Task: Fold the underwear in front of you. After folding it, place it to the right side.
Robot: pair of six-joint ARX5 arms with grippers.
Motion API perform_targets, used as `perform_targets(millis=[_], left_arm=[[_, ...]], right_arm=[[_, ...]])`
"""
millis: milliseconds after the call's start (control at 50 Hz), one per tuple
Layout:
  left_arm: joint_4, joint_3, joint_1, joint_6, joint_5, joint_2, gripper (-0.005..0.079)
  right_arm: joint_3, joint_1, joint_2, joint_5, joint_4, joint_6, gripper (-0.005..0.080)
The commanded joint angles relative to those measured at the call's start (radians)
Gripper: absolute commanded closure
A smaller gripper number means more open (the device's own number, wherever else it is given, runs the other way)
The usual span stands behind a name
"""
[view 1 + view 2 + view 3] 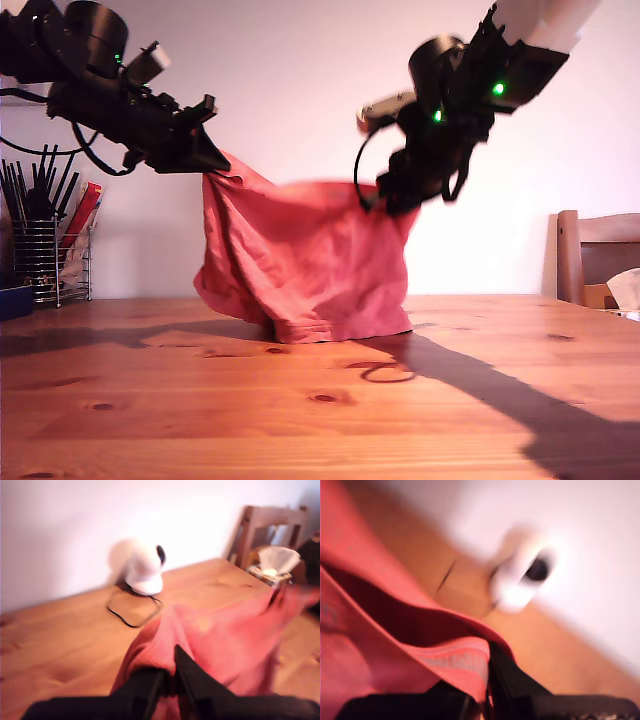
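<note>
The underwear [300, 260] hangs as a curtain between my two grippers, its top edge stretched roughly level across the exterior view and its lower hem resting crumpled on the wooden table [150, 420].

At the exterior view's left, one gripper [205, 160] pinches a top corner. Which arm this is I judge only loosely: the first wrist view shows my first gripper [172, 680] with jaws together on red cloth, the chair [265, 530] beyond, which suits this side.

At the exterior view's right, the other gripper [390, 198] holds the opposite corner; my second gripper [485, 685] is clamped on the paler waistband.

The long axis runs gripper to gripper — so the fold likely means lowering both together, laying the cloth flat.
</note>
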Motion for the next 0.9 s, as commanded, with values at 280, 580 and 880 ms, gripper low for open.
perform_targets(millis=[280,580,880], left_arm=[[-0.066,-0.001,-0.002,0.026,0.029,0.085,0.0764],[-0.225,-0.001,-0.005,0.127,0.053,0.114,0.0764],[-0.356,-0.01,-0.006,0.185,0.058,0.114,0.0764]], right_arm=[[0.011,-0.002,0.035,-0.031,-0.133,0.031,0.0764],[0.007,0.019,0.092,-0.061,-0.231,0.092,0.0764],[-0.026,0.064,0.09,-0.078,-0.329,0.127,0.0764]])
